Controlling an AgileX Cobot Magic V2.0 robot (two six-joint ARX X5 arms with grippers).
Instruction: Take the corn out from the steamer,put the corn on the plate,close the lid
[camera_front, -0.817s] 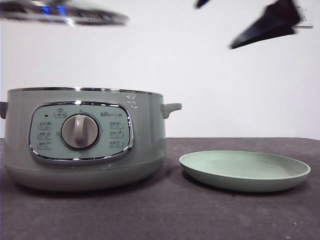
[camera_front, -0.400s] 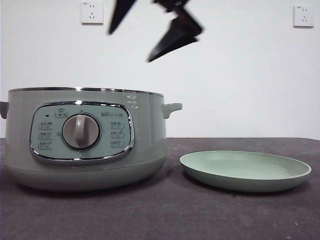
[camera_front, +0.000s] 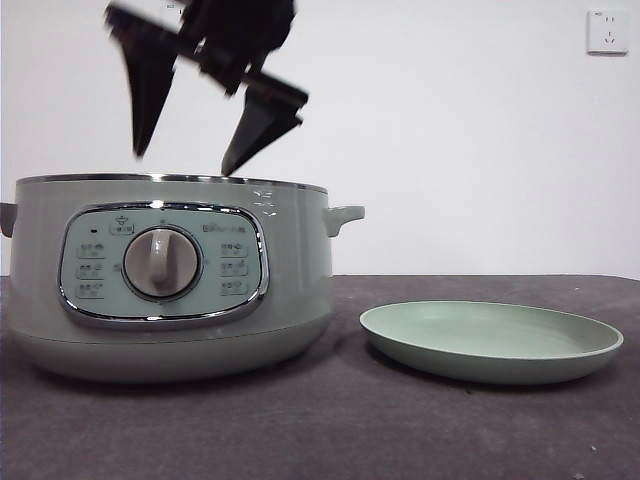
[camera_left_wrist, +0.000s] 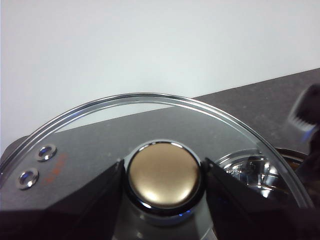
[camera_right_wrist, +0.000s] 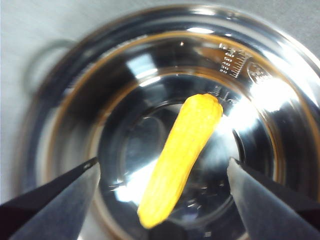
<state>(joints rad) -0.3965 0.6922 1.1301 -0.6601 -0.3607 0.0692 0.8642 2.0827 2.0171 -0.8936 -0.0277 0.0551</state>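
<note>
Inside the open steamer (camera_right_wrist: 60, 125) the yellow corn (camera_right_wrist: 181, 157) lies on the shiny metal bottom. My right gripper (camera_right_wrist: 163, 162) hangs open above it, one jaw on each side of the cob, not touching. In the front view that gripper (camera_front: 185, 162) hovers just above the chrome rim of the sage-green steamer (camera_front: 170, 280). The pale green plate (camera_front: 490, 340) lies on the table to the steamer's right with nothing on it. My left gripper (camera_left_wrist: 162, 167) is shut on the tan knob (camera_left_wrist: 163, 176) of the glass lid (camera_left_wrist: 150, 117), held in the air and out of the front view.
A dark table (camera_front: 330, 430) carries the steamer and plate, with a white wall behind and a socket (camera_front: 607, 30) at the upper right. Part of the right arm (camera_left_wrist: 306, 115) shows blurred beside the lid in the left wrist view.
The lid has left the front view at the upper left. The right gripper has swung from the upper right leftward and down to just above the steamer's opening.
</note>
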